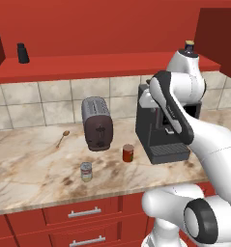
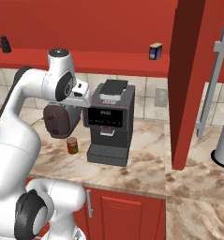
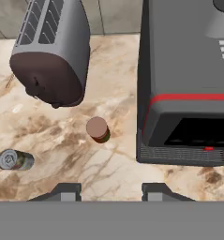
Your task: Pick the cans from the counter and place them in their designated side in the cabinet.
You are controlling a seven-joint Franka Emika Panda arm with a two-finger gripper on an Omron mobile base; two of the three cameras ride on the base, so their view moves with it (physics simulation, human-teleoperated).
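- The tool (image 3: 111, 190) hangs released high above the desk (image 1: 30, 164), fingers spread and holding nothing, looking straight down to line up a pick.
- The red can (image 3: 98, 129) stands upright between toaster (image 3: 52, 51) and coffee machine (image 3: 188, 79), nearest the tool, so probably first.
- The silvery can (image 3: 15, 160) stands apart near the front edge.
- The cabinet shelf (image 1: 102, 65) waits above.

The worktop (image 1: 35, 164) is beige marble veined in brown — darker blotches toward its front edge. One can (image 1: 128, 153) is red with a green patch on its side and a pinkish-brown top; the other can (image 1: 86, 171) is silvery with a pale label marked red and green. The toaster (image 1: 96, 123) is grey with a dark brown end. The coffee machine (image 2: 108, 123) is black — a thin red stripe crosses it. The cabinet (image 1: 102, 65) is glossy red.
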